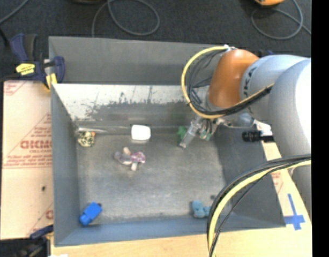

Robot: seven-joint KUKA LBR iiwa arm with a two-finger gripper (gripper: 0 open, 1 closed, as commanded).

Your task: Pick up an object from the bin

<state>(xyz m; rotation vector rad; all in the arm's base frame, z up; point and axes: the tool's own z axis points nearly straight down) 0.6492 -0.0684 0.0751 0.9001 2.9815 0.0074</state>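
purplish cluster (131, 158), speckled lump (86, 138): too small to identify

Arm (285, 98) in fr right, wrist (233, 118) angled down-left w/ orange cover (229, 84), cables (184, 87) looped

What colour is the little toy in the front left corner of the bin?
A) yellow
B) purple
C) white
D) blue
D: the small toy tucked into the front left corner of the bin is bright blue, while the white block sits up by the back wall.

Grey bin (170, 191); white block (140, 132); blue toy (90, 213); teal lump (199, 209); lilac-and-cream piece (131, 158); yellow-and-black speckled ball (86, 138); orange wrist cover (229, 84).
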